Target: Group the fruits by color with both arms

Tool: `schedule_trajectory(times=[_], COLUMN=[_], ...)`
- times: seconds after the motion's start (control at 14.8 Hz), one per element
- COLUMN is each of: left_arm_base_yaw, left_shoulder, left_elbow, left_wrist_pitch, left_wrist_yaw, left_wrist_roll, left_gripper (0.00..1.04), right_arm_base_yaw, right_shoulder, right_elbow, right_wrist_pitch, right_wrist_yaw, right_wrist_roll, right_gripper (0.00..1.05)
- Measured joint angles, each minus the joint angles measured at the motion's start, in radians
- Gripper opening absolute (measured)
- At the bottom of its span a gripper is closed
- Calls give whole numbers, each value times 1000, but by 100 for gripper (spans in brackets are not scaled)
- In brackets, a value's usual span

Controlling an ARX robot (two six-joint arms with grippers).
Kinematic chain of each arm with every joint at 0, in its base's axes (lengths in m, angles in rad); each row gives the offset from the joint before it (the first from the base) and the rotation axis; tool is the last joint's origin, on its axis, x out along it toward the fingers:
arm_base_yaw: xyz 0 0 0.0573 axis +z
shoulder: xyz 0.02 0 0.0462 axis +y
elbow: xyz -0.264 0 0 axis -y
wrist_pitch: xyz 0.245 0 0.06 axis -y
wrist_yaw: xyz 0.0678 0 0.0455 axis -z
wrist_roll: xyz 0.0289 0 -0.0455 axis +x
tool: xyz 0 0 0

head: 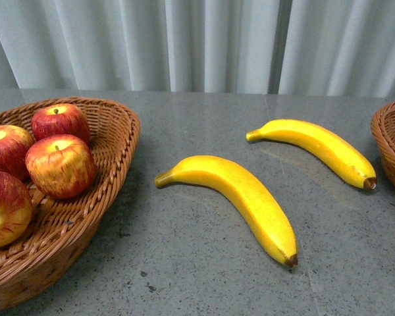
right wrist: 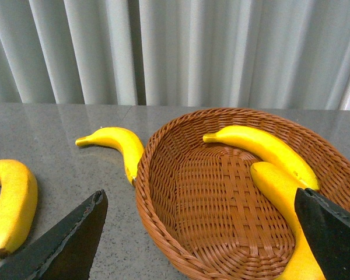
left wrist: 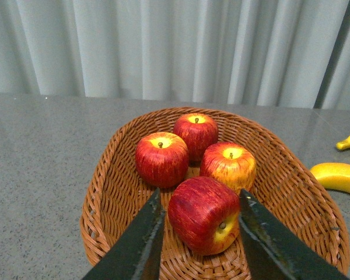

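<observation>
Low front camera faces the curtain (head: 197, 39); wrist cameras overlook baskets (left wrist: 105, 192), sharing its bananas (head: 240, 197).

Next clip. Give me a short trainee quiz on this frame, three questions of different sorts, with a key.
1. How many apples lie in the left basket?
2. True or false: the right tool grips a banana.
3. Where are the two unsorted bananas? A: beside the apples. B: on the table. C: stacked on each other.
Key: 1 four; 2 false, its jaws stand open and empty; 3 B.
</observation>
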Motion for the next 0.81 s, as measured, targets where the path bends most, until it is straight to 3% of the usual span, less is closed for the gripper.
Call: schedule_trajectory(times=[0.27, 0.34, 0.81], left_arm_base_yaw=[0, 0, 0], left_shoulder=[0, 0, 0], left_elbow=[0, 0, 0], left_wrist_pitch=[0, 0, 0], left_wrist_yaw=[0, 0, 0], left_wrist_roll=[0, 3, 3], left_gripper=[94, 100, 98], right_arm_base_yaw=[0, 0, 0], right_shoulder=[0, 0, 0], right_elbow=[0, 0, 0], right_wrist_pitch=[0, 0, 0], right_wrist_yaw=[0, 0, 0], right_wrist_roll=[0, 0, 0], right_gripper=[98, 98, 98])
